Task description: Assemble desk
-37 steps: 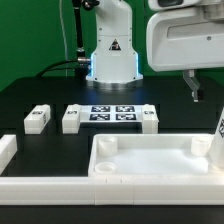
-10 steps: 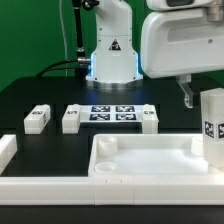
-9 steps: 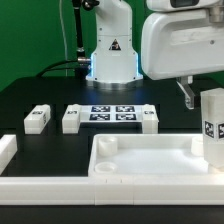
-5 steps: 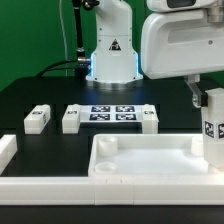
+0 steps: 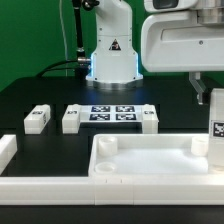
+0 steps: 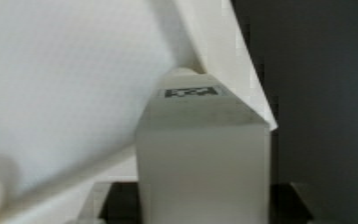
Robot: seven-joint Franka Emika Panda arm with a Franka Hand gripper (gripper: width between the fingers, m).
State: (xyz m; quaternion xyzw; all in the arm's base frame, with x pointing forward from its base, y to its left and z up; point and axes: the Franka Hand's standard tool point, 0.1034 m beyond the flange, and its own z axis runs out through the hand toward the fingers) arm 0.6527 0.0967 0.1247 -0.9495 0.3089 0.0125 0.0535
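The white desk tabletop (image 5: 140, 165), with raised rim and corner sockets, lies at the front of the exterior view. My gripper (image 5: 212, 98) is shut on a white tagged leg (image 5: 216, 130) and holds it upright at the tabletop's near right corner, at the exterior view's right edge. In the wrist view the leg (image 6: 202, 140) fills the space between my dark fingers (image 6: 119, 200), my gripper (image 6: 202, 205) closed on it, with the tabletop (image 6: 69, 80) beyond. Whether the leg sits in the socket is hidden. Three more legs (image 5: 37, 119), (image 5: 71, 120), (image 5: 149, 120) lie on the black table.
The marker board (image 5: 112, 113) lies between the loose legs, in front of the robot base (image 5: 110, 55). A long white border bar (image 5: 40, 186) runs along the front at the exterior view's left, with an upright end (image 5: 7, 150).
The gripper and the held leg came in from the exterior view's right edge earlier; over the last half second the gripper has closed on the leg. The loose legs and tabletop have not moved.
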